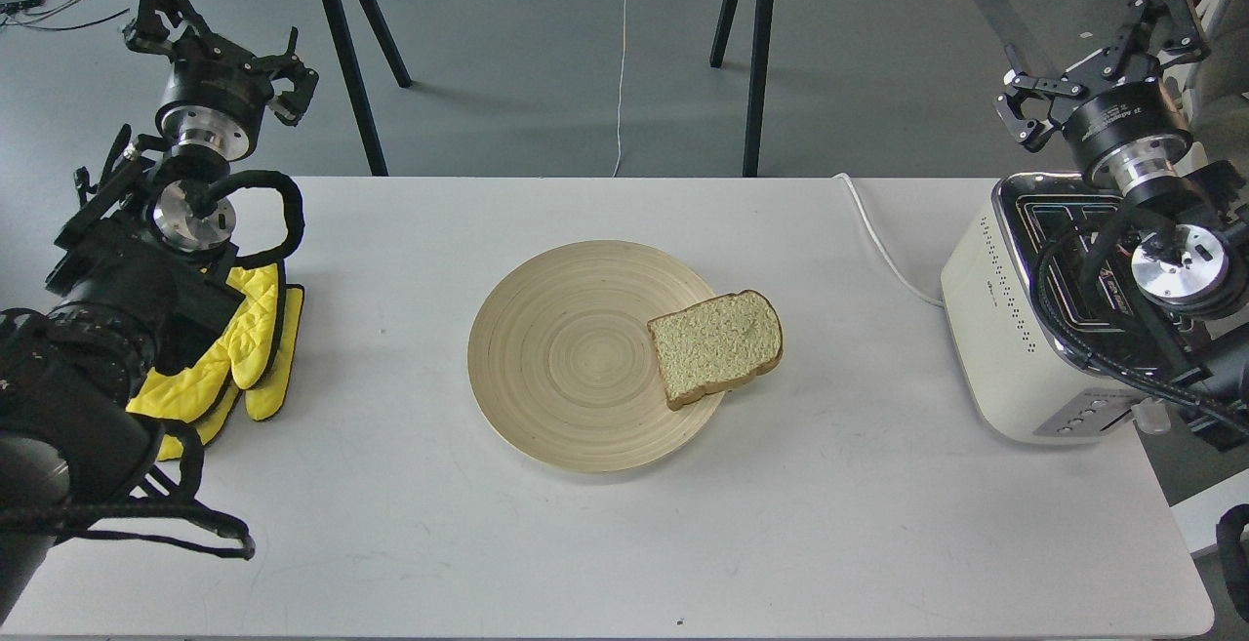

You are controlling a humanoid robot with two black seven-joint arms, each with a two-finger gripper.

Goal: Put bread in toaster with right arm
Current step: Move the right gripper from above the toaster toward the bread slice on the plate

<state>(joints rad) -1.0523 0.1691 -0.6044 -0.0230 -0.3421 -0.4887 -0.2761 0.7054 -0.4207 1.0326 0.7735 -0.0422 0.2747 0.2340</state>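
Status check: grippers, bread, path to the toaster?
Both grippers open, empty: left gripper, right gripper. Bread overhangs wooden plate rim, ungrasped. Right arm partly over toaster slots.

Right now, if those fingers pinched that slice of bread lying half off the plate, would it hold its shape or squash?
The bread looks porous and thin, so it would probably feel light and squash if pinched hard. Its brown crust may stiffen the edges a little. It overhangs the wooden plate rim, so a push could tip or slide it onto the table.
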